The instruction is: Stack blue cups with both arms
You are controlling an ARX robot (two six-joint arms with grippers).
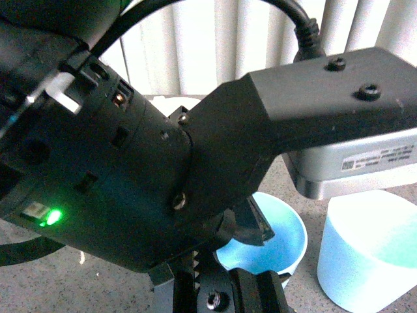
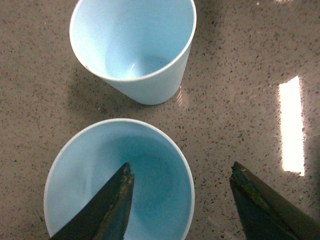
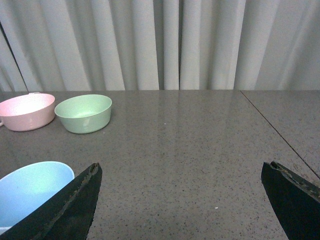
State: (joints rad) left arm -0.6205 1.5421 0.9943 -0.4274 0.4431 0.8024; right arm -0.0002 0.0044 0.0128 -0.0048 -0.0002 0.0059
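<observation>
Two light blue cups stand close together on the speckled table. In the left wrist view one cup (image 2: 150, 195) lies right under my open left gripper (image 2: 181, 168). One finger (image 2: 112, 205) hangs over the cup's inside, the other (image 2: 260, 205) over the table outside its rim. The second cup (image 2: 132, 45) stands just beyond. A black arm (image 1: 150, 163) fills the front view, with both cups (image 1: 287, 241) (image 1: 368, 254) below it. My right gripper (image 3: 181, 167) is open over bare table, with a blue cup (image 3: 27, 192) outside one finger.
A pink bowl (image 3: 26, 111) and a green bowl (image 3: 83, 113) sit side by side at the far edge of the table, in front of white curtains (image 3: 165, 45). A table seam (image 3: 272, 125) runs diagonally beside the right gripper. A bright light reflection (image 2: 291, 125) shows on the tabletop.
</observation>
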